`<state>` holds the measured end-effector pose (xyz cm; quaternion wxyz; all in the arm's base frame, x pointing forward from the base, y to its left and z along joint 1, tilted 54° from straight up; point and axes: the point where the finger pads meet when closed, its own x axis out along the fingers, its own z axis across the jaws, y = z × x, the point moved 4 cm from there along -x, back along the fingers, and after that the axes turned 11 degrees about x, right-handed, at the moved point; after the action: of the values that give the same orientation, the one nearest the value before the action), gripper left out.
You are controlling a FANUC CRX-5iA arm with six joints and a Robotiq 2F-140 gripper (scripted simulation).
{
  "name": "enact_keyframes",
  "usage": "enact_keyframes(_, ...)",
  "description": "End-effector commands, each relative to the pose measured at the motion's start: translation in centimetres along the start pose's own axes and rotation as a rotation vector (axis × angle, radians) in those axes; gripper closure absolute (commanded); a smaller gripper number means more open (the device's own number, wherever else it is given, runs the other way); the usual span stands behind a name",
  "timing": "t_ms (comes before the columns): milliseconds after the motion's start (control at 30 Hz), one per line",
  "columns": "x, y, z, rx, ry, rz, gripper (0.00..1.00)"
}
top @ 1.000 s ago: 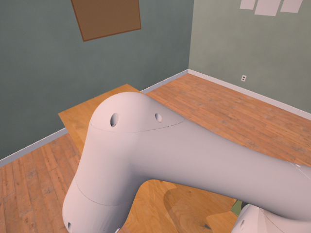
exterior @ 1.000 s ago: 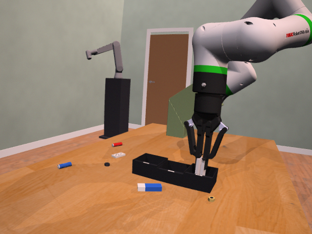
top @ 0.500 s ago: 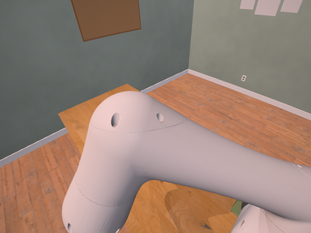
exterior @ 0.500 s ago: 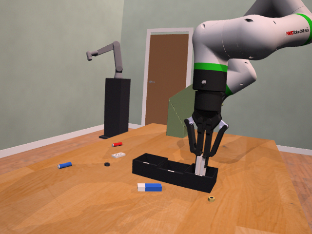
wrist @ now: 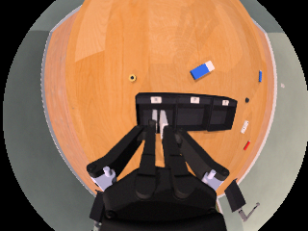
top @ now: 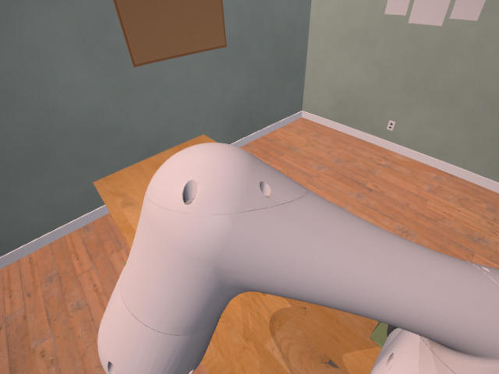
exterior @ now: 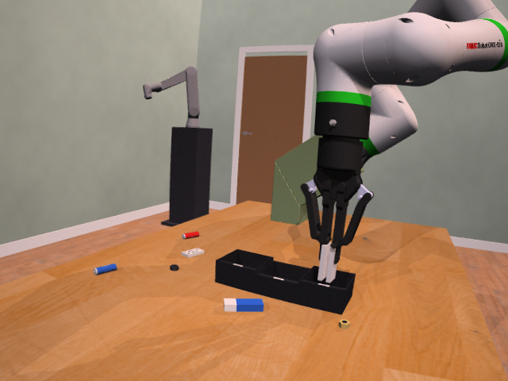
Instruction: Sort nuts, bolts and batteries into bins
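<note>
1. Black tool [exterior: 327, 280] [wrist: 158, 115] is nearly closed inside an end bin [exterior: 328, 298] [wrist: 140, 109]; whether anything is held cannot be told.
2. Beyond its bin, brass nut [exterior: 344, 326] [wrist: 130, 78] and two batteries [exterior: 190, 235] [exterior: 105, 268] [wrist: 246, 145] [wrist: 260, 76] are left.

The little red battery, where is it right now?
In the exterior view, the red battery lies on the table left of the black bins, just behind the white domino.

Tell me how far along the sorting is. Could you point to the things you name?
Done: nothing I can confirm; the bin interiors are partly hidden.
In hand: the gripper [exterior: 327, 280] [wrist: 158, 115] reaches into an end bin [exterior: 348, 293] [wrist: 138, 110]; whether it holds anything is unclear.
Left: brass nut [exterior: 344, 326] [wrist: 130, 79], blue battery [exterior: 106, 268] [wrist: 260, 76] and red battery [exterior: 191, 235] [wrist: 246, 145], all on the table.
</note>
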<state>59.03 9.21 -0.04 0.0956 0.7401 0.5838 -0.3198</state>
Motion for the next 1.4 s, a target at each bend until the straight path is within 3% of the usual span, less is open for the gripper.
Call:
enact_keyframes(0, -0.4, 0.0, 0.0, 0.000, 0.000, 0.000, 0.85)
enact_keyframes(300, -3.6, 0.0, 0.0, 0.000, 0.000, 0.000, 0.85)
enact_keyframes(467, -3.6, 0.0, 0.0, 0.000, 0.000, 0.000, 0.85)
enact_keyframes(533, -5.2, 0.0, 0.0, 0.000, 0.000, 0.000, 0.85)
enact_keyframes(600, -5.2, 0.0, 0.0, 0.000, 0.000, 0.000, 0.85)
enact_keyframes(967, -14.4, 0.0, 0.0, 0.000, 0.000, 0.000, 0.85)
enact_keyframes(1333, -14.6, 0.0, 0.0, 0.000, 0.000, 0.000, 0.85)
enact_keyframes(1367, -14.4, -0.1, 0.8, 0.050, 0.000, 0.000, 0.74)
